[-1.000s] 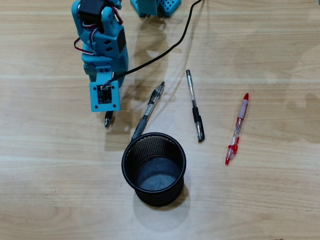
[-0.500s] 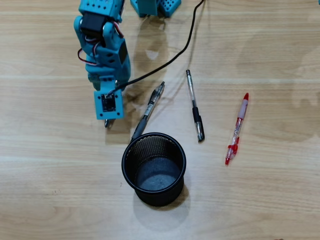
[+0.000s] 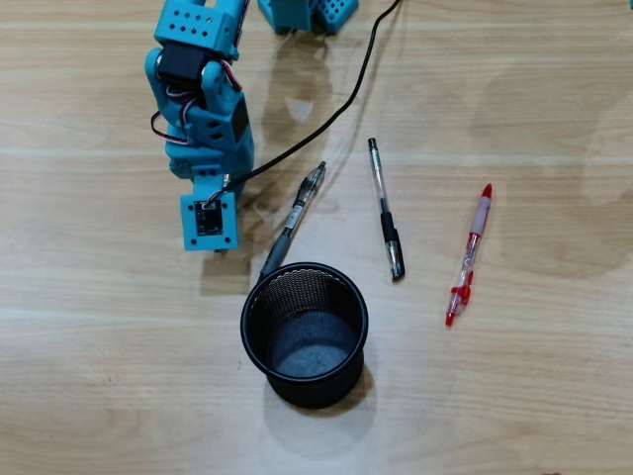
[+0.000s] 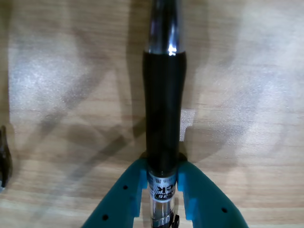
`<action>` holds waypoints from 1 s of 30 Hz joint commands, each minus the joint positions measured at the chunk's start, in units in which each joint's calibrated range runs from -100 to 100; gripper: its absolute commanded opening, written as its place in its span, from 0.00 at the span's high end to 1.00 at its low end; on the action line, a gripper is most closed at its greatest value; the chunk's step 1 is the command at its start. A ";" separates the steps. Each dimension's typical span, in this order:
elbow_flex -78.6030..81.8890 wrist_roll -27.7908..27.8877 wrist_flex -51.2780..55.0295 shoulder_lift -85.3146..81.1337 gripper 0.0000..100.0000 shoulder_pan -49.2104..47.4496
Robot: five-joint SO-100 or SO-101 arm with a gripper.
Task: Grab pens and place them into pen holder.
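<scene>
Both teal fingers (image 4: 161, 183) are clenched on a black pen (image 4: 164, 114), one on each side of its clear printed barrel, at the bottom of the wrist view. From the fingers the pen's long axis runs straight up that picture: first the clear section with lettering, then the dark rubber sleeve, then a shiny metal part that leaves the frame at the top edge. Wooden table (image 4: 247, 71) fills the background behind it, and the pen casts a soft shadow there.

In the overhead view the blue arm (image 3: 203, 109) reaches down the picture from the top left, with its square camera block (image 3: 209, 220) just left of the pen holder's upper rim; the fingers and the held pen are hidden under that block.

The pen holder (image 3: 305, 334), a round black mesh cup, stands upright in the lower middle and looks empty. A second black pen (image 3: 294, 223) lies on the table slanting from upper right to lower left, its lower end meeting the holder's rim. A third black pen (image 3: 385, 210) lies nearly vertical to the right of it, dark sleeve toward the bottom. The red pen (image 3: 469, 257) lies farther right, well apart from the holder, slightly tilted, its top end to the right.

A black cable (image 3: 346, 94) curves from the arm to the top edge.
</scene>
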 commanded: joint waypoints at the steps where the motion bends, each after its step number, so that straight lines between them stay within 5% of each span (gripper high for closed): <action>1: 0.56 0.21 0.68 -0.54 0.98 0.00; 30: 10.11 -0.30 9.29 -50.35 0.98 -3.45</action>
